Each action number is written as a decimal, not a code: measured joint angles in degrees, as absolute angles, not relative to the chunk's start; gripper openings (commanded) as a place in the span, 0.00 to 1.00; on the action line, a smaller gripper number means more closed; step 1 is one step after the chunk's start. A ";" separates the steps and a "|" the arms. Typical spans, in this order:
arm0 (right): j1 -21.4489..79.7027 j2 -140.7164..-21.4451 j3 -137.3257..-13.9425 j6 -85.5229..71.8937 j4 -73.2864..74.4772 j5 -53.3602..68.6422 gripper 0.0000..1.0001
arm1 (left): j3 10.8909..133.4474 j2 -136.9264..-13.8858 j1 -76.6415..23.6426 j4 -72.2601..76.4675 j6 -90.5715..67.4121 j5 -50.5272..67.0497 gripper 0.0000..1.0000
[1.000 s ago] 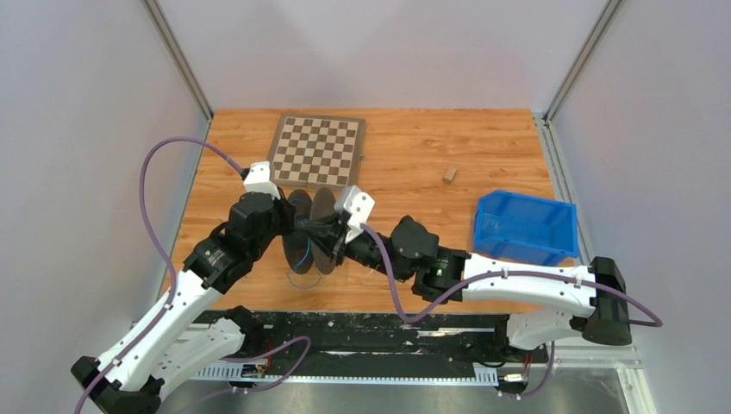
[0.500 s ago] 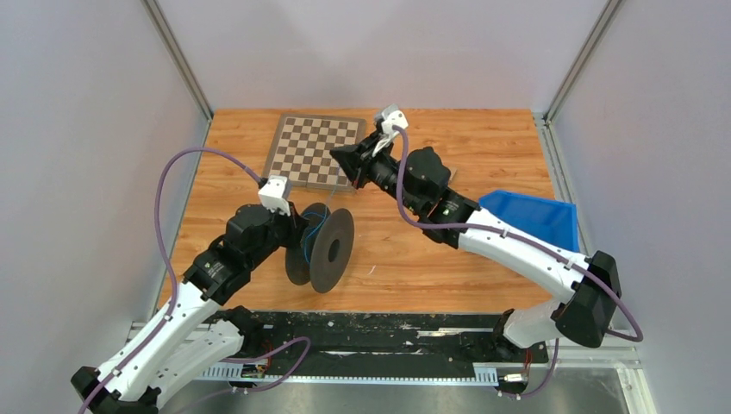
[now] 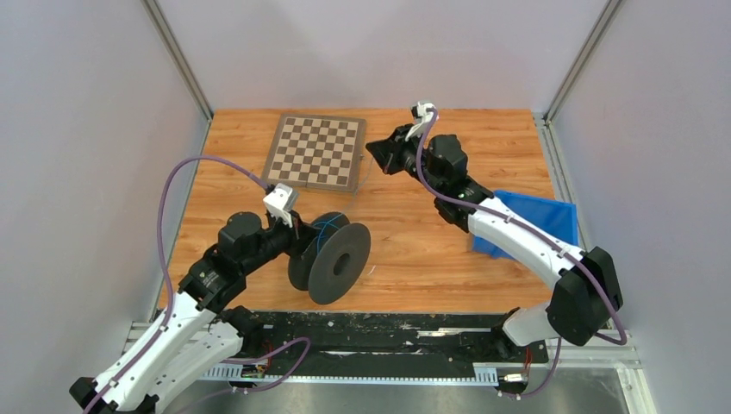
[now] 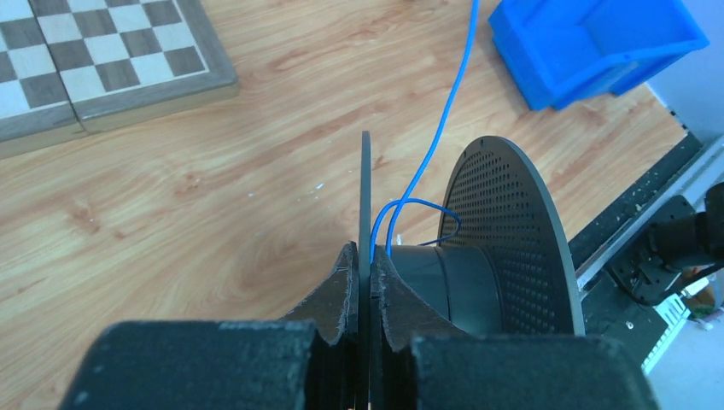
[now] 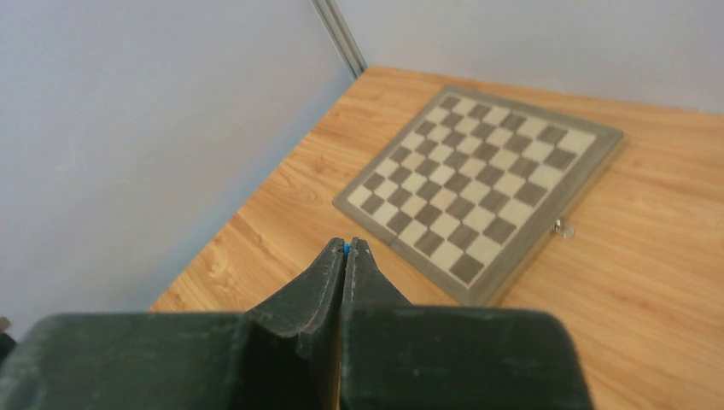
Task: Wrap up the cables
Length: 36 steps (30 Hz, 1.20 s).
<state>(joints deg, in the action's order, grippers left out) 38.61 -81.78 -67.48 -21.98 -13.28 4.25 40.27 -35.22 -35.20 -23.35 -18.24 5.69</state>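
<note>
The cable is a thin blue wire [image 4: 444, 120]. A loose turn lies on the hub of a black spool [image 3: 340, 263], and the wire runs from there toward the far side of the table. My left gripper [image 3: 302, 244] is shut on the thin near flange [image 4: 365, 188] of the spool and holds it upright on edge. The perforated far flange [image 4: 504, 239] shows to the right. My right gripper [image 3: 374, 152] hangs just right of the chessboard and is shut on the blue cable's end, a blue speck between the tips [image 5: 345, 246].
A chessboard [image 3: 315, 151] lies at the far left of the wooden table and shows below the right gripper [image 5: 478, 184]. A blue bin [image 3: 539, 220] sits at the right, partly under the right arm, and also in the left wrist view [image 4: 589, 43]. Grey walls enclose the cell.
My right gripper left the spool and swung far, up beside the chessboard, drawing the blue cable out. My left gripper shifted the spool a little right and turned it.
</note>
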 measured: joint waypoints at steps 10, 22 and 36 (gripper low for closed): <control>33.34 -76.29 -41.17 -29.78 -26.39 8.64 0.00 | 39.79 -30.72 -33.80 -20.25 -26.59 7.14 0.00; 45.91 -49.69 -17.93 -19.77 -46.70 8.86 0.00 | 42.04 -29.30 -32.08 -16.95 -57.12 0.43 0.00; 74.17 -44.82 -16.16 7.18 -45.60 -10.76 0.00 | 42.06 -30.87 -31.42 -22.33 -74.56 -9.78 0.00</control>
<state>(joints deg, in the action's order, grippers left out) 74.17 -44.82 -16.16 7.18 -45.60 -10.76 42.06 -30.87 -31.42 -22.33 -74.56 -9.78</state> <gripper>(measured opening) 0.003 0.056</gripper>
